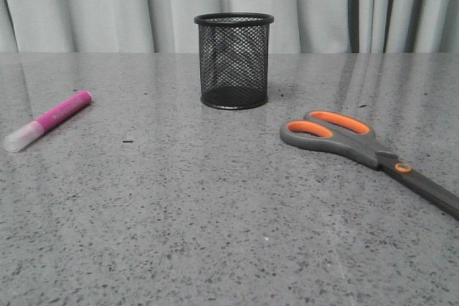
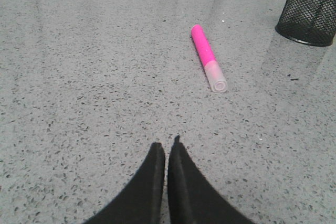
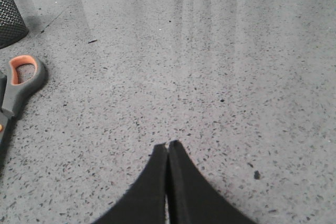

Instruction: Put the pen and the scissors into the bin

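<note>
A magenta pen (image 1: 49,120) with a whitish cap lies flat at the table's left; the left wrist view shows the pen (image 2: 207,57) well ahead of my left gripper (image 2: 167,144), which is shut on nothing. Grey scissors (image 1: 366,150) with orange-lined handles lie flat at the right; in the right wrist view a handle, the pivot and part of the blades of the scissors (image 3: 21,81) show, off to the side of my shut, empty right gripper (image 3: 168,144). The black mesh bin (image 1: 234,60) stands upright at the back middle. Neither gripper appears in the front view.
The speckled grey table (image 1: 215,220) runs back to pale curtains (image 1: 107,5). The bin's edge shows in both wrist views, as the bin (image 2: 311,9) and the bin (image 3: 9,19). A small dark speck (image 1: 128,140) lies near the pen.
</note>
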Action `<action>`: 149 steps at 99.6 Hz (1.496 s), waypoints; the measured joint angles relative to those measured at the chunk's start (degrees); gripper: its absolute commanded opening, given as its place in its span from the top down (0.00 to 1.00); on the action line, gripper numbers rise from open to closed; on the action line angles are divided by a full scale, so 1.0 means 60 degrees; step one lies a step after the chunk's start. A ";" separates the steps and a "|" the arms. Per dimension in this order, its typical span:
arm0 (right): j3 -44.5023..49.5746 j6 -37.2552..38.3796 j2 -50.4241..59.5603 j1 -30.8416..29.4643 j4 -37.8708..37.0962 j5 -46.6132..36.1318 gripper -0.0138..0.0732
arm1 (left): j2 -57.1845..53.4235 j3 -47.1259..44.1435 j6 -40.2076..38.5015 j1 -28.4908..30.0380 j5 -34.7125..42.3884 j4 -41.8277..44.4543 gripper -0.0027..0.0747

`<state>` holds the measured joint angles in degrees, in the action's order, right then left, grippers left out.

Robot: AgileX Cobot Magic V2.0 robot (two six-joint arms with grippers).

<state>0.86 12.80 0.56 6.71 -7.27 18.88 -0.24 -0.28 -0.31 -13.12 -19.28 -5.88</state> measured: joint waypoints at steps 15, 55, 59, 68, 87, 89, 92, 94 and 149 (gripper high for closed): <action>0.0000 0.0000 0.0000 0.0000 0.0000 0.0000 0.92 | 0.0000 0.0000 0.0000 0.0000 0.0000 0.0000 0.99; 0.0000 0.0000 0.0000 0.0000 0.0000 0.0000 0.92 | 0.0000 0.0000 0.0000 0.0000 0.0000 0.0000 0.99; 0.0000 0.0000 0.0000 0.0000 0.0000 0.0000 0.92 | 0.0000 0.0000 0.0000 0.0000 0.0000 0.0000 0.99; 0.0000 0.0000 0.0000 0.0000 0.0000 0.0000 0.92 | 0.0000 0.0000 0.0000 0.0000 0.0000 0.0000 0.99; 0.0000 0.0000 0.0000 0.0000 -0.0067 -0.0022 0.92 | 0.0000 0.0000 0.0051 0.0000 0.0424 0.0616 0.99; 0.0000 0.0000 0.0000 0.0000 -0.0131 -0.0038 0.92 | 0.0000 0.0000 0.0051 0.0000 0.0583 0.0559 0.99; 0.0000 0.0000 0.0000 0.0000 -0.0191 -0.0137 0.92 | 0.0000 0.0000 0.0051 0.0000 0.0815 0.0342 0.99; 0.0000 0.0000 0.0000 0.0000 -0.0242 -0.0195 0.92 | 0.0000 0.0000 0.0051 0.0000 0.1005 0.0053 0.99; 0.0000 0.0074 0.0000 0.0000 0.3024 -0.6718 0.92 | 0.0000 0.0000 -0.0078 0.0000 0.3640 -0.6874 0.99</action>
<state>0.86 13.24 0.56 6.71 10.88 -21.43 -0.24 -0.28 -0.77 -13.12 2.56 -47.12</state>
